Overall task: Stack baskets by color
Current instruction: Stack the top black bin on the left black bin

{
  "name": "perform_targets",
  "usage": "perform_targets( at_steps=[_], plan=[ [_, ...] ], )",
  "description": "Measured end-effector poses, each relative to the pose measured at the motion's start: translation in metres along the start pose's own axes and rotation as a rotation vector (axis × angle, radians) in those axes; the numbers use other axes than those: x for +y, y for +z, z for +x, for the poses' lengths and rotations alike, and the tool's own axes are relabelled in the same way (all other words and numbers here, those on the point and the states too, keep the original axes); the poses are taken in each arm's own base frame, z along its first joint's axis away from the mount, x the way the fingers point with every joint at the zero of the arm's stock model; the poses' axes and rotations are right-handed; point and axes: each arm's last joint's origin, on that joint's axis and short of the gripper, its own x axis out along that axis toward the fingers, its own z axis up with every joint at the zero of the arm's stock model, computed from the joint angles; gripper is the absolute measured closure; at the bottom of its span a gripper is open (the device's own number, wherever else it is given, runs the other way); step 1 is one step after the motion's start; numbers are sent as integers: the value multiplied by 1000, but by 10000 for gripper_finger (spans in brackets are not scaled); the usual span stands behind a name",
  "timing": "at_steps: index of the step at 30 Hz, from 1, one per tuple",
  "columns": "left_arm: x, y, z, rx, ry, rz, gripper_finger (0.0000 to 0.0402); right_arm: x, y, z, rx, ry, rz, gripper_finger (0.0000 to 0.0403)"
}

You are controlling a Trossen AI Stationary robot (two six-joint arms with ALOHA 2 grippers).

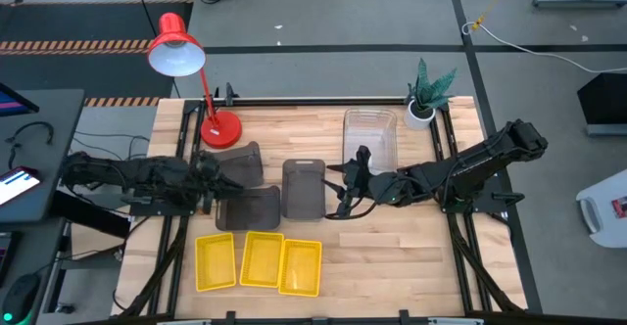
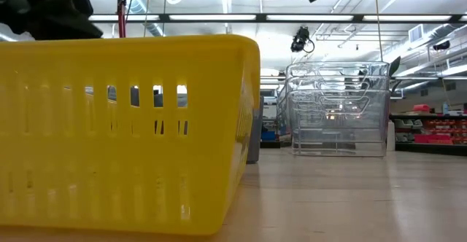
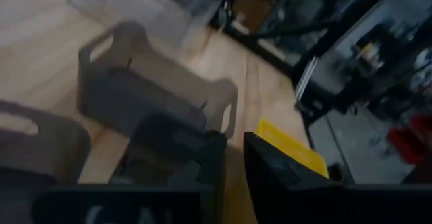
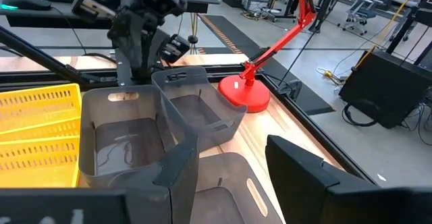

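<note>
Three yellow baskets [image 1: 260,262] sit side by side near the table's front edge. Two grey baskets lie flat on the table: one [image 1: 304,188] at the middle and one [image 1: 250,208] left of it. A third grey basket [image 4: 196,109] is tilted, its lower edge on the left one's rim. A stack of clear baskets [image 1: 370,137] stands at the back. My left gripper [image 3: 234,173], over the tilted basket's front edge, shows a narrow empty gap. My right gripper [image 4: 229,177] is open above the middle grey basket's right end [image 1: 345,183].
A red lamp stands with its base [image 1: 220,129] at the back left, just behind the tilted grey basket. A white plant pot [image 1: 421,112] is at the back right corner. Bare wood lies on the right, between the yellow baskets and the right arm [image 1: 460,173].
</note>
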Motion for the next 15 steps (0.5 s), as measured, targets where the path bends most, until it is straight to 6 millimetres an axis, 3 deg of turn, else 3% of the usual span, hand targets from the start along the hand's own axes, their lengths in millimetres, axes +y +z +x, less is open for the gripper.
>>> perform_targets(
  at_steps=[6,15],
  plan=[
    [-1,-4,9,124,59,-1,298,0,-1,0,7,0,-5,226],
    [-19,3,16,297,93,47,260,0,-1,0,12,-1,-10,226]
  ],
)
